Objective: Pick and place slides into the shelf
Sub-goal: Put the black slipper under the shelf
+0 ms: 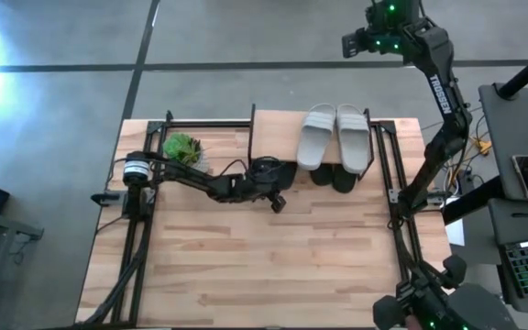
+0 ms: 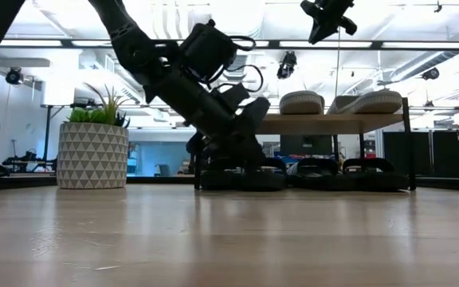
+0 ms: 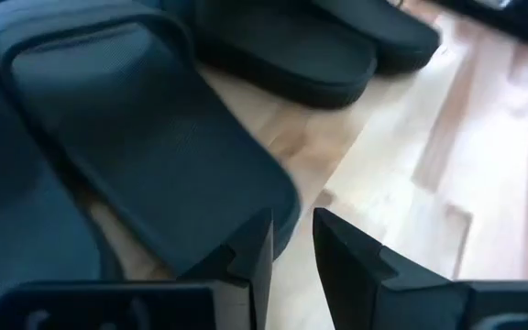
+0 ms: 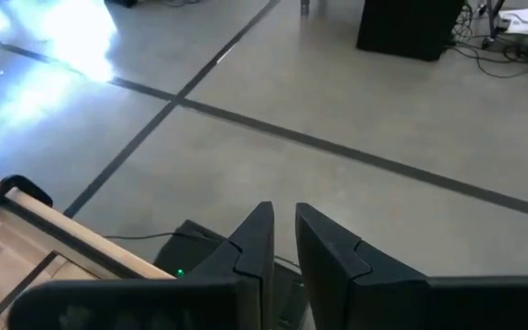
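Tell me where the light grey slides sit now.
In the high view, the light grey slides lie side by side on the shelf, right of the plant.
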Controlling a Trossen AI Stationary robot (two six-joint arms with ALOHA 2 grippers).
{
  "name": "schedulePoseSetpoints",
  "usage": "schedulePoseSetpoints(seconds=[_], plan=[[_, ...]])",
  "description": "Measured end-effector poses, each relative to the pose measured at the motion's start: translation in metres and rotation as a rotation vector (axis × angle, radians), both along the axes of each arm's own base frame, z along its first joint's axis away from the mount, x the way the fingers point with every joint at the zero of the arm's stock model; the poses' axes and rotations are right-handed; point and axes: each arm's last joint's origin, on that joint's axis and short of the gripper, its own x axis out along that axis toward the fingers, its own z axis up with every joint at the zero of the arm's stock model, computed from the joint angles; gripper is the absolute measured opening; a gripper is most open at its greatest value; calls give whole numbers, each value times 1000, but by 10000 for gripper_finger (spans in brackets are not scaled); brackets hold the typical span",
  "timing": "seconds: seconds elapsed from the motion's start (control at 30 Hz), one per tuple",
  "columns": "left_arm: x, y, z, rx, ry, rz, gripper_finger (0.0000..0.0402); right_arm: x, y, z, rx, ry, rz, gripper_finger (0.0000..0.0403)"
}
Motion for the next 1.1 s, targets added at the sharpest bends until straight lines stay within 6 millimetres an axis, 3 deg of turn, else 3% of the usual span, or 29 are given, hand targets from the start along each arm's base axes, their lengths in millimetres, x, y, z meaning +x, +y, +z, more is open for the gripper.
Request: schedulePoseSetpoints(seconds=[0.27, 0.4, 0.47, 0.6, 0.8, 0.93, 1.1], plan=[[3, -25, 2, -6, -21, -90, 67, 4, 5, 3, -28, 18, 7, 43], [4, -44, -10, 89, 60, -116, 67, 11, 31, 8, -64, 110, 17, 43], [8, -46, -17, 93, 80, -125, 67, 12, 49, 6, 5, 122, 7, 43], [12, -45, -21, 83, 81, -124, 67, 10, 91, -7, 200, 148, 79, 43], [11, -44, -11, 144, 75, -142, 67, 2, 181, -19, 365, 82, 130, 43], [11, -43, -17, 175, 113, -173, 67, -9, 242, -45, 528, 21, 97, 43], [10, -36, -18, 200, 130, -184, 67, -11, 307, -94, 688, 25, -3, 43]])
